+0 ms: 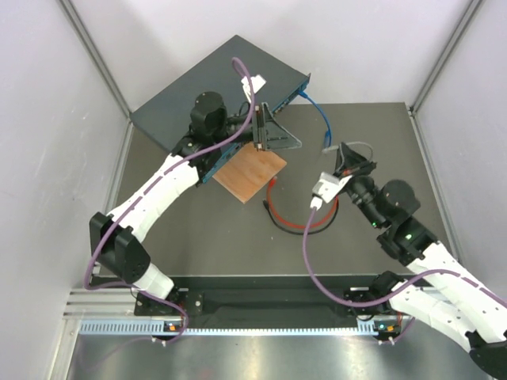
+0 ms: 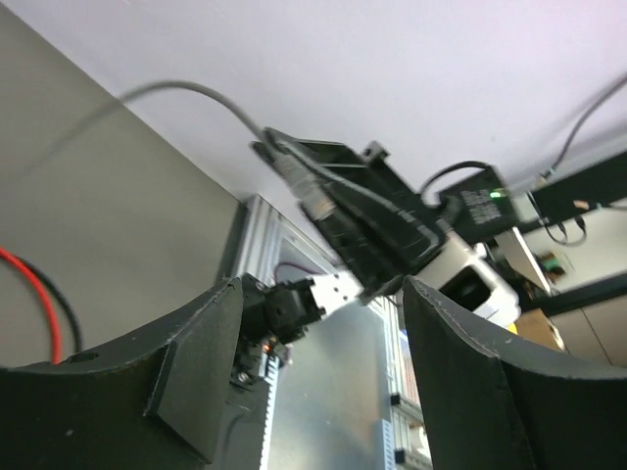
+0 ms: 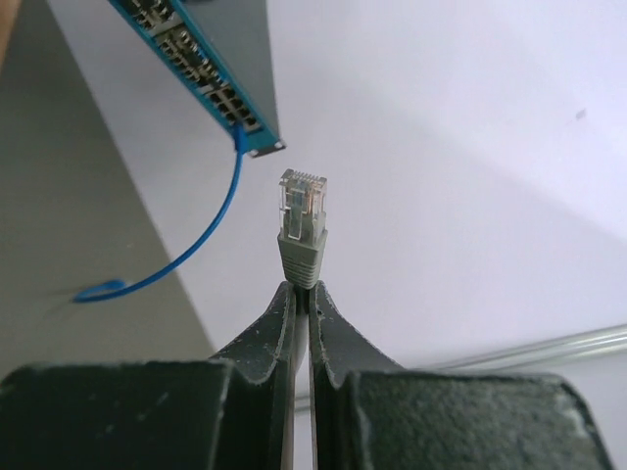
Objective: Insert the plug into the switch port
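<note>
The switch (image 1: 210,91) is a flat slate-grey box at the back, its teal front edge (image 3: 201,64) with rows of sockets facing right and forward. My right gripper (image 3: 302,292) is shut on the grey boot of the cable, and the clear plug (image 3: 303,201) sticks out past the fingertips, in the air short of the switch's right end. In the top view this gripper (image 1: 347,160) is right of the switch. My left gripper (image 1: 276,133) hangs open and empty over the switch's front edge; its view shows the plug (image 2: 306,194) in the right gripper.
A blue cable (image 3: 201,240) is plugged into the switch's right end and trails onto the table (image 1: 321,119). A brown wooden board (image 1: 249,174) lies in front of the switch. A red and black cable loop (image 1: 297,222) lies on the mat. White walls enclose the cell.
</note>
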Controlling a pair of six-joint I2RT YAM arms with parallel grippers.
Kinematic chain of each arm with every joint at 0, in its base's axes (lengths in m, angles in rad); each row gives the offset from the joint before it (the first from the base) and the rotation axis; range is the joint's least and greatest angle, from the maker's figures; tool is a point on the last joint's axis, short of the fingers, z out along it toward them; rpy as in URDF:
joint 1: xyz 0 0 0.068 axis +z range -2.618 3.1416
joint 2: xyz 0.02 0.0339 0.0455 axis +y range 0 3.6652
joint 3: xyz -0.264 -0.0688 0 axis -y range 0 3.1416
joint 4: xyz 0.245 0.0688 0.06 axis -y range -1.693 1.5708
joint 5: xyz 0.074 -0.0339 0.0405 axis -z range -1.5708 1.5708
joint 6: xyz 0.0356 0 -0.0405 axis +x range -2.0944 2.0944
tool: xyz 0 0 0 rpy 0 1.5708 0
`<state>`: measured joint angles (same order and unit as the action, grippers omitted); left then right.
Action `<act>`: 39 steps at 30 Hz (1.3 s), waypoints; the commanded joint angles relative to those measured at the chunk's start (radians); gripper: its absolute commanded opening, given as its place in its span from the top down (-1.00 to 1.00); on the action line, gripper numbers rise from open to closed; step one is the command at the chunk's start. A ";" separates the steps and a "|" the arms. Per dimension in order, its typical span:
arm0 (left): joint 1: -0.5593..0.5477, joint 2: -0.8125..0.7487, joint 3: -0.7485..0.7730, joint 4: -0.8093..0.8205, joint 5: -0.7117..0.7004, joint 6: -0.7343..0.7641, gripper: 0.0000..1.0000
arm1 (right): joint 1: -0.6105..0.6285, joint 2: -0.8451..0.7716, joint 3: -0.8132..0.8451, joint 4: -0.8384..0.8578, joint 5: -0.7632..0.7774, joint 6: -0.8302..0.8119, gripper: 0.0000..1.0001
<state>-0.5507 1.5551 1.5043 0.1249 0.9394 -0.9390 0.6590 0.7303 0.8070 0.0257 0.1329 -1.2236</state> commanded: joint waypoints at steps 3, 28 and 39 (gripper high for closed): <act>-0.035 0.011 -0.039 0.108 0.076 -0.063 -0.47 | 0.077 -0.058 -0.170 0.482 -0.024 -0.237 1.00; -0.117 0.071 -0.079 0.219 0.095 -0.158 -0.18 | 0.151 -0.077 -0.310 0.523 -0.055 -0.373 1.00; -0.120 0.077 -0.084 0.193 0.090 -0.136 0.11 | 0.162 -0.060 -0.307 0.480 -0.042 -0.398 1.00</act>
<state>-0.6643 1.6489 1.4281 0.2779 1.0283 -1.0966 0.8005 0.6701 0.4839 0.4805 0.0891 -1.6066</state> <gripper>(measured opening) 0.448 0.020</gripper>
